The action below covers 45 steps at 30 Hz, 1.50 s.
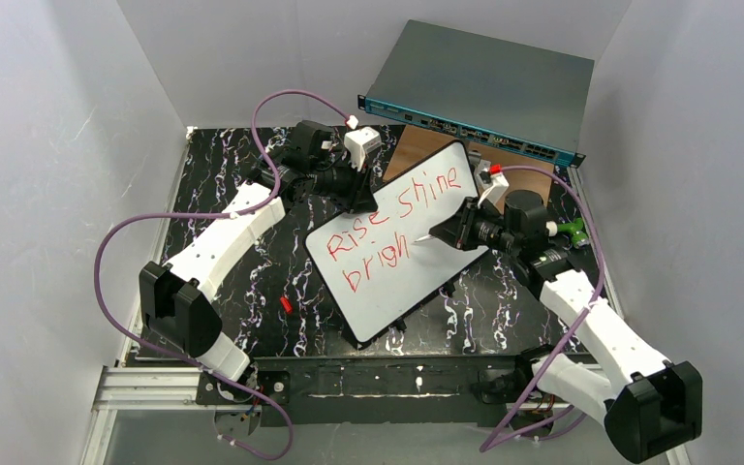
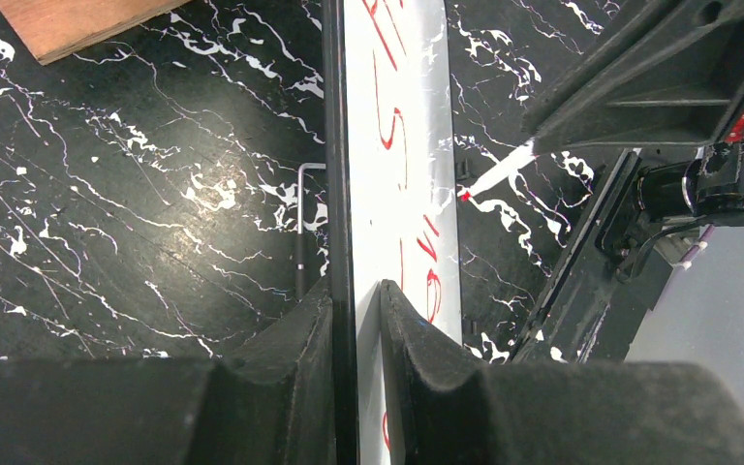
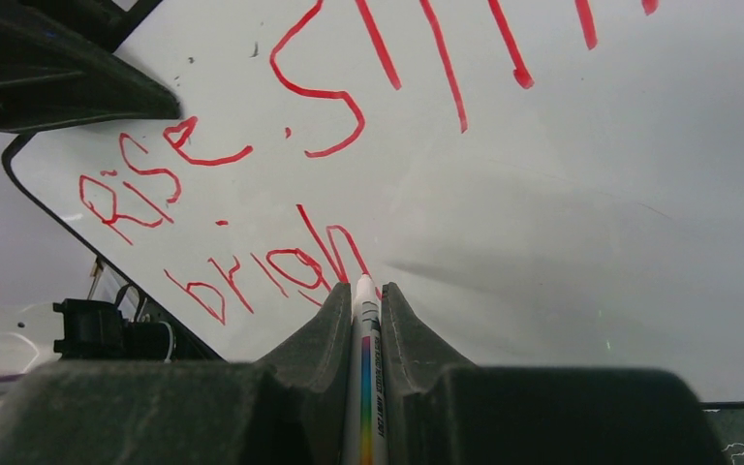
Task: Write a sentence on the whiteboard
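The whiteboard point(image 1: 417, 281) lies tilted across the black table, its upper-left edge pinched between the jaws of my left gripper point(image 1: 361, 197). In the left wrist view that gripper point(image 2: 356, 302) is shut on the whiteboard's thin dark rim point(image 2: 337, 145). The sentence point(image 1: 397, 218) reads "Rise shine" in red, with "brigh" point(image 3: 271, 271) below it. My right gripper point(image 3: 360, 291) is shut on a white marker point(image 3: 365, 339) with a rainbow stripe. The marker's tip point(image 1: 418, 239) sits at the end of the "h", at or just off the board.
A grey metal box with a teal front point(image 1: 484, 87) stands at the back, with a brown board point(image 1: 409, 150) lying in front of it. A small red cap point(image 1: 286, 304) lies on the marble table point(image 1: 223, 174). A green object point(image 1: 570, 231) lies behind the right arm. A thin metal stand is behind the whiteboard.
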Motion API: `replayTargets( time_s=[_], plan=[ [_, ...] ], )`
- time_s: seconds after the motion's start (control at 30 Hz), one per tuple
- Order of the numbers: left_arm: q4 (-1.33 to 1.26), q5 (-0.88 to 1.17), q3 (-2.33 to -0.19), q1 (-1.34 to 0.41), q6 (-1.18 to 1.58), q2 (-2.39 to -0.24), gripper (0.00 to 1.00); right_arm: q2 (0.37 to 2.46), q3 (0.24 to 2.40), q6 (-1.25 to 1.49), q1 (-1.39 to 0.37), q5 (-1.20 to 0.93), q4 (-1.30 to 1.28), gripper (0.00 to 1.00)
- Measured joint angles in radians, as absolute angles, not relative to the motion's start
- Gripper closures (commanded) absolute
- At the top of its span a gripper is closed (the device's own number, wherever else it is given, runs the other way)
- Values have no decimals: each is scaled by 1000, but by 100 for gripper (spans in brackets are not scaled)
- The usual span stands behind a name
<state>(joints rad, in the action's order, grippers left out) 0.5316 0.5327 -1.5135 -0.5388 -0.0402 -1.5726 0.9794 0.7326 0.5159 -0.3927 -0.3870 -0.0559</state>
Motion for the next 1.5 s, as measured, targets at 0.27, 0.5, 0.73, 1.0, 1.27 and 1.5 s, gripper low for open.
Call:
replayTargets(
  time_s=[0.27,0.5,0.73,1.0,1.27,1.5],
  plan=[
    [531,535,-1514,-539,-40,-1573,100,1049,750,519,-393,-376,-41,99],
    [530,535,-1514,-539,-39,-1573,100,1079,771,528,-393,-399,0,99],
    [530,533,-1513,-539,-35,-1573,100,1118,778,555,-393,-407,25,99],
    [530,532,-1513,-539,-33,-1573,100,1121,780,567,-393,-406,25,99],
    [531,530,-1513,-539,-33,-1573,100,1121,780,569,-393,-392,23,99],
    [530,530,-1514,-538,-33,-1575,100,1120,803,553,-383,-355,-13,99]
  ],
)
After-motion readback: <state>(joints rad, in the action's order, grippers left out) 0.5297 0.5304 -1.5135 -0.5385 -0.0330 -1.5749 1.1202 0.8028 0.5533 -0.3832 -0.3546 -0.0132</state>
